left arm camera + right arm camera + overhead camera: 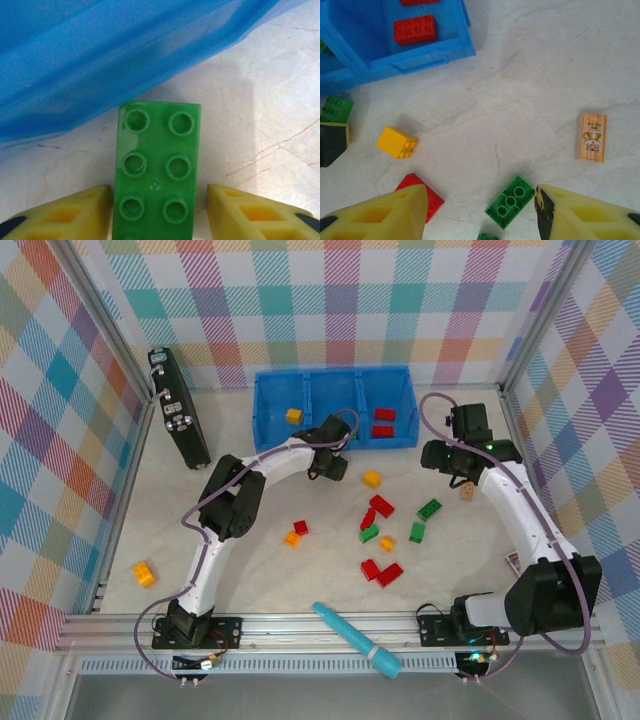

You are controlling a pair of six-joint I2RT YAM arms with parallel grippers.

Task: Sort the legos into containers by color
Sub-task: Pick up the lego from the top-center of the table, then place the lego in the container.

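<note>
Here, straddling a green six-stud plastic lego brick (157, 175) on the pale table (280, 100), just near of the bright-blue three-compartment plastic bin (100, 60), with the left gripper (159, 192) narrowed: one pad touching, the other just apart. Hovering with the right gripper (480, 190), wide and empty, above loose bricks (378, 506). Already binned: yellow brick (295, 416) left compartment, red bricks (383, 423) right.

Tiny print on card (593, 137) illegible

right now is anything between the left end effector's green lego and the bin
Only the bin's near wall; the green lego lies just before it between the fingers of the left end effector, so it would likely need lifting over.
</note>
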